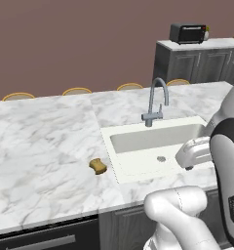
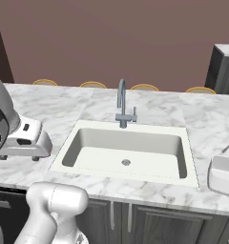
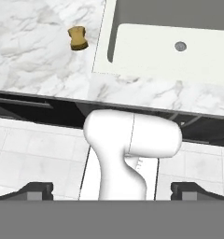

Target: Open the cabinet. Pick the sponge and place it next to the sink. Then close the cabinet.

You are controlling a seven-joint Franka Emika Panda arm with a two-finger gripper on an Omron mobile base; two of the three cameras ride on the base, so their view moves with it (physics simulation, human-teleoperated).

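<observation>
Sponge (image 1: pixel 98 166), a small yellowish-olive block, is lying in the centre-left of the left base view on the white marble counter (image 1: pixel 41 146), just beside the left rim of the white rectangular sink (image 1: pixel 138 141). A curved silver faucet (image 1: pixel 155 100) is rising behind the basin, and a dark toaster (image 1: pixel 188 33) is sitting at the upper right on a far counter over dark grey panelled cabinet doors (image 1: pixel 197 66).

Moving to the right base view, the sink (image 2: pixel 130 152) is occupying the centre with the faucet (image 2: pixel 122 102) behind it.

Moving to the hand view, the sponge (image 3: pixel 78 38) is lying at the upper left, left of the sink (image 3: pixel 170 46). The gripper (image 3: pixel 112 190) is standing wide open at the bottom, holding nothing.
</observation>
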